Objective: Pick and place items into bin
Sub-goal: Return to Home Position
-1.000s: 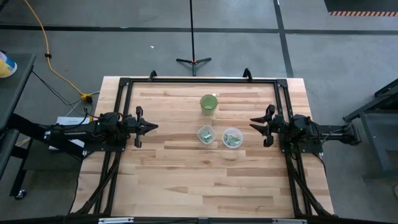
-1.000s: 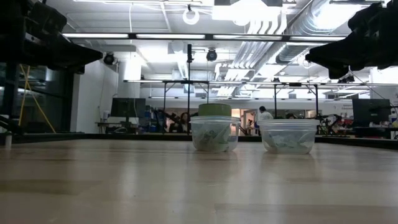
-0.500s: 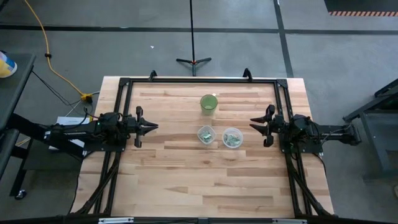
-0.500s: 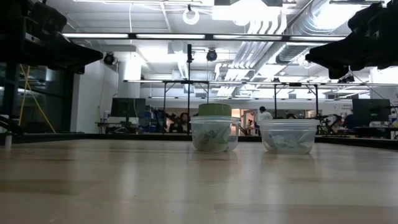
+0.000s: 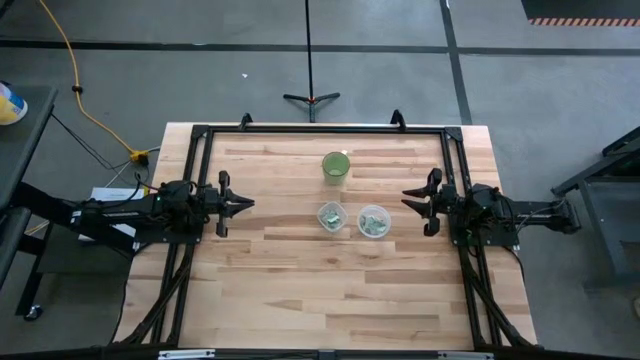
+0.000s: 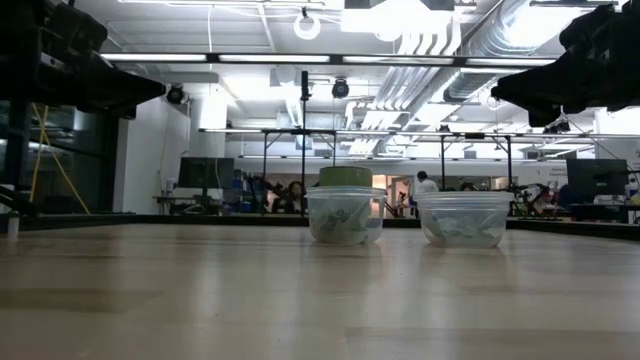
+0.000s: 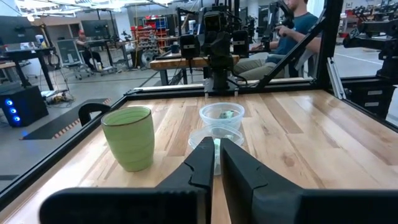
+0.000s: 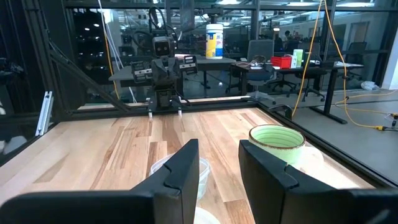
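Two small clear tubs, a left tub (image 5: 331,216) and a right tub (image 5: 373,221), stand side by side at the table's middle. Both hold pale green-and-white packets (image 5: 374,224). The packets also show through the tub walls in the low view (image 6: 340,222) (image 6: 462,228). A green cup (image 5: 336,166) stands upright just beyond the left tub. My left gripper (image 5: 248,203) hovers shut at the table's left, pointing at the tubs, with its fingers (image 7: 208,163) almost together. My right gripper (image 5: 406,198) hovers open at the table's right, its fingers (image 8: 186,167) apart and empty.
A black frame (image 5: 320,129) runs along the far, left and right sides of the wooden table. Bare wood lies between each gripper and the tubs and across the near half. People sit at benches in the room beyond (image 7: 292,28).
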`<action>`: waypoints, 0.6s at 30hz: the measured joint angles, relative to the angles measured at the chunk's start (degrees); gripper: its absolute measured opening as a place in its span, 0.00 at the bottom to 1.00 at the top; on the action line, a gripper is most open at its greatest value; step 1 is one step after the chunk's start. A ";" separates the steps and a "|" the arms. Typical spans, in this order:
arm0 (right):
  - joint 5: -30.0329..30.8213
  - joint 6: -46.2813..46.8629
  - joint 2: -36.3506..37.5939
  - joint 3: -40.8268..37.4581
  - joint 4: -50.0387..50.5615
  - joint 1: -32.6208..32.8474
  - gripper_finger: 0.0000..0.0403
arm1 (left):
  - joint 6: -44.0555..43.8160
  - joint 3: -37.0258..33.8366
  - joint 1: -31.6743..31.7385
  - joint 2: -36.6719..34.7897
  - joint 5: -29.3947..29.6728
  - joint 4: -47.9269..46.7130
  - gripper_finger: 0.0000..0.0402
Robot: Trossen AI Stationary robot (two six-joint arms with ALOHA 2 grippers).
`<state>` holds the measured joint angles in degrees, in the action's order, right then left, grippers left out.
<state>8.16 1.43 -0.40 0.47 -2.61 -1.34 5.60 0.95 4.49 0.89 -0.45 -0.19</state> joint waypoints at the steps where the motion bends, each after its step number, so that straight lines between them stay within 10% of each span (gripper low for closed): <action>1: 0.00 0.00 0.00 0.00 0.00 -0.02 0.26 | 0.01 0.00 0.00 0.00 0.00 0.00 0.16; 18: 0.00 0.00 0.00 0.00 0.00 0.00 0.26 | 0.05 0.00 0.00 0.00 0.00 0.00 0.14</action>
<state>8.16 1.43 -0.40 0.47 -2.61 -1.34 5.65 0.95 4.49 0.89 -0.45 -0.19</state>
